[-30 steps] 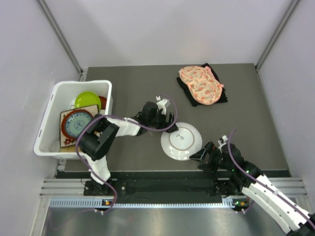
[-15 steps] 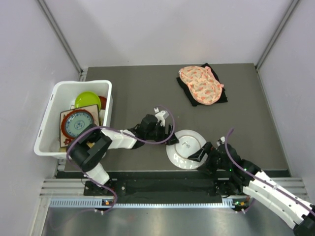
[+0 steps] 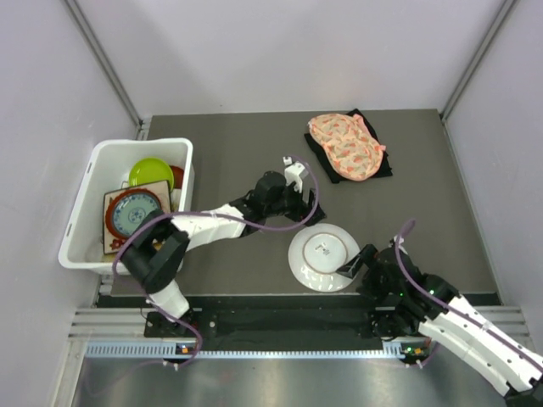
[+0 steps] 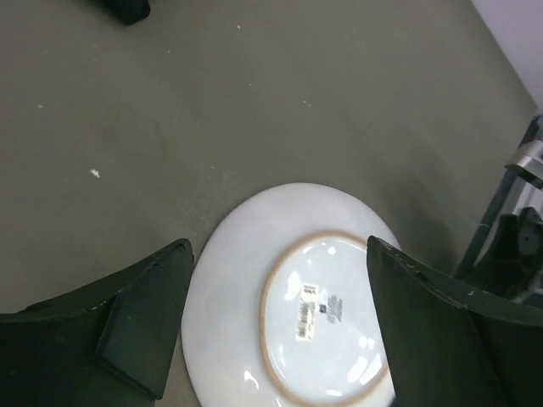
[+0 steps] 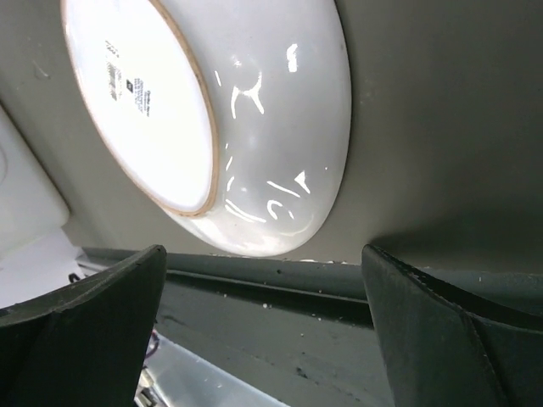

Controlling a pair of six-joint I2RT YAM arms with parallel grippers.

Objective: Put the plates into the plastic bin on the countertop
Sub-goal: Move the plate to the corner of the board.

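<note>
One plate is outside the bin: a white round ceramic plate [image 3: 322,256], upside down with foot ring and label up, flat on the dark grey counter [image 3: 229,144] close to its near edge, right of centre. Over the last second it slid right and nearer, away from the bin. The left jaws came off its left rim and backed to the far side above it. They are wide open and empty, with the plate visible below between them. The right jaws are also open and empty, low at the plate's near-right rim; can't tell if they touch.

My read: the plate was nudged toward the edge to get a finger under the rim. No pick yet, and it's a long carry left after that.

The white rectangular plastic bin [image 3: 144,142] at left holds:
- a lime round plate [image 3: 151,172]
- a red plate [image 3: 177,176], mostly hidden
- a square plate [image 3: 114,244] with a red-rimmed blue-patterned round plate [image 3: 133,214] on top

The pink floral fabric [image 3: 346,146] on the black cloth [image 3: 379,167], far right, isn't part of the job.
</note>
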